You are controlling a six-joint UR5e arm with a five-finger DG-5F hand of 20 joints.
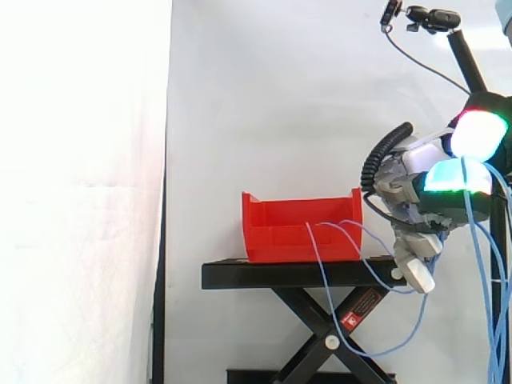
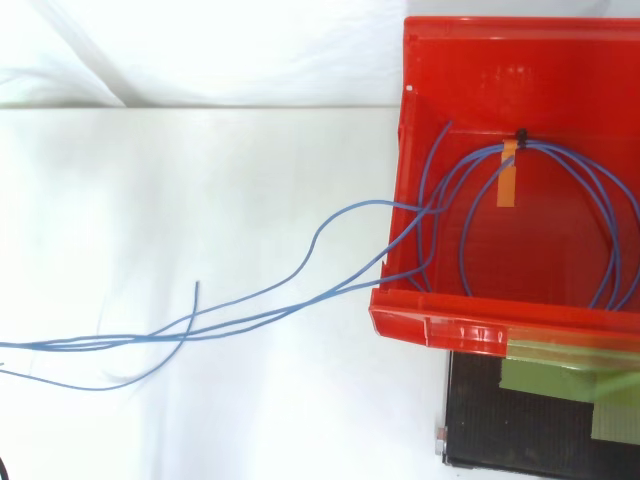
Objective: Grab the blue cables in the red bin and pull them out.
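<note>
Hand [image 1: 404, 180], pads [image 1: 478, 132] curled, seems to pinch blue cables [image 2: 540, 146]; strands sag slack from hand sideways & then up to red bin [image 1: 296, 232], loops lying inside, so pull must run directly away from bin.

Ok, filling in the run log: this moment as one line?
robot hand: shut on blue cables | cables: strands over the rim, loops in red bin | bin: on black stand

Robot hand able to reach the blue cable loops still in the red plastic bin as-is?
Probably yes: the red plastic bin is open-topped and nothing covers the blue cable loops. But the robot hand sits outside it, apparently already pinching trailing blue cable strands.
</note>
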